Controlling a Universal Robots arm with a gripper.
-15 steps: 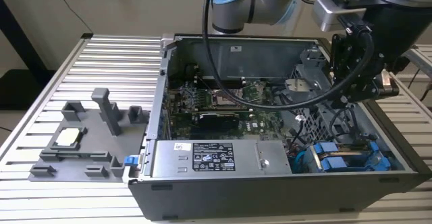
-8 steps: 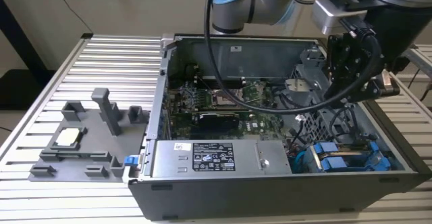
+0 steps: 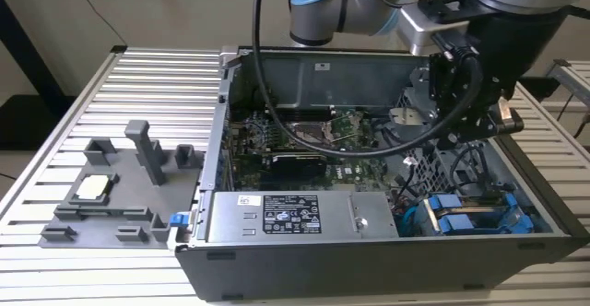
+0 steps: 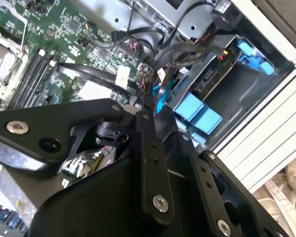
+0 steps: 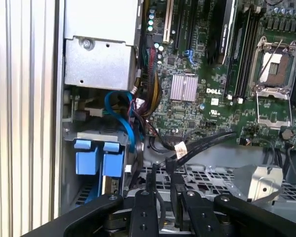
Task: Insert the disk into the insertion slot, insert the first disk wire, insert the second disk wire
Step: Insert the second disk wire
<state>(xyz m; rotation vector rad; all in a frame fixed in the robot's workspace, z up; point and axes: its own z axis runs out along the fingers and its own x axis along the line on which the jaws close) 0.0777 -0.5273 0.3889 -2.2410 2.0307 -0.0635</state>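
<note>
The disk, in its blue carrier, lies inside the insertion slot at the case corner on the exterior view's right. Its two blue end tabs face the motherboard and also appear in the second wrist view. My gripper hangs inside the case above the perforated cage, a short way from the slot. In the first wrist view my gripper is part open near the end of a black disk wire with a white tag. A blue wire curls beside the blue tabs.
A grey power-supply box with a white sticker sits next to the slot. The green motherboard fills the case floor. A perforated metal cage lies under the gripper. A grey fixture plate stands on the slatted table on the exterior view's left.
</note>
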